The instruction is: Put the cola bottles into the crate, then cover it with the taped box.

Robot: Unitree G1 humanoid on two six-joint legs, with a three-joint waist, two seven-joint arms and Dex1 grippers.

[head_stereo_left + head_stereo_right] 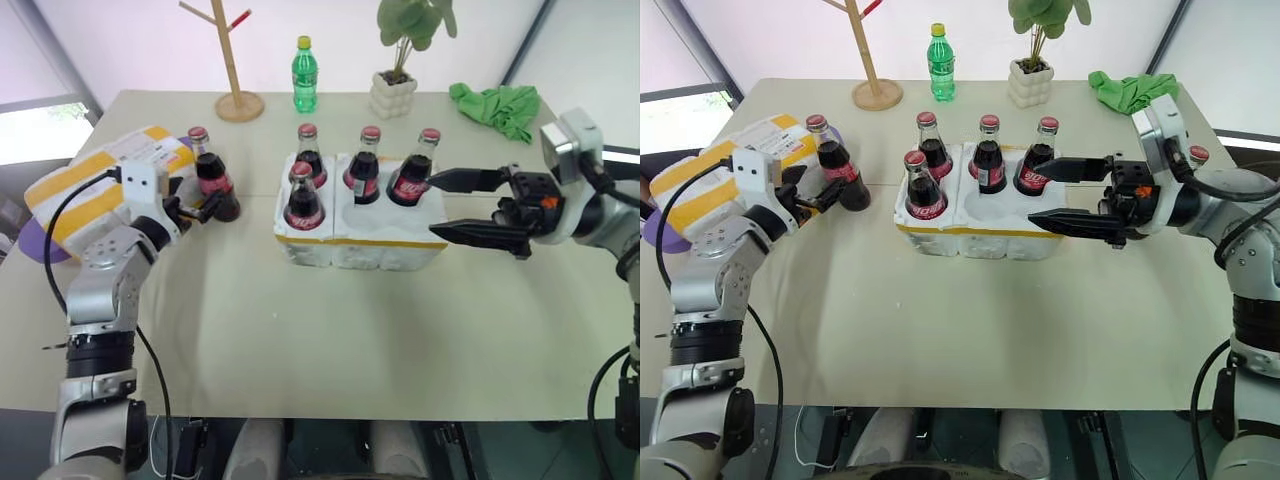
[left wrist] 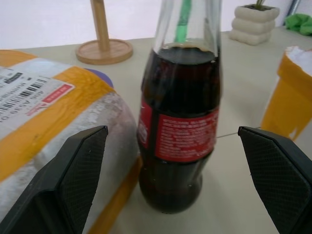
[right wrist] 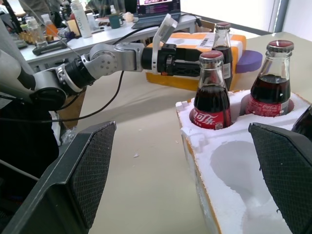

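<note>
Your left gripper point(image 1: 196, 210), jaws spread wide, brackets the loose cola bottle point(image 1: 213, 177) at left of centre in the head views, just beside the taped box point(image 1: 90, 185). Centre the fingers point(image 2: 73, 175) on the labelled belly before closing, keeping clear of the box. Your right gripper point(image 1: 452, 204), also wide open and empty, hovers at the crate point(image 1: 360, 245), mid-frame, where four bottles already stand; aim for a free well point(image 3: 239, 163).

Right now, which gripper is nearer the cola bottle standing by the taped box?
Left. The left gripper is open with its fingers either side of that cola bottle. The right gripper is open across the table, beside the crate.
</note>
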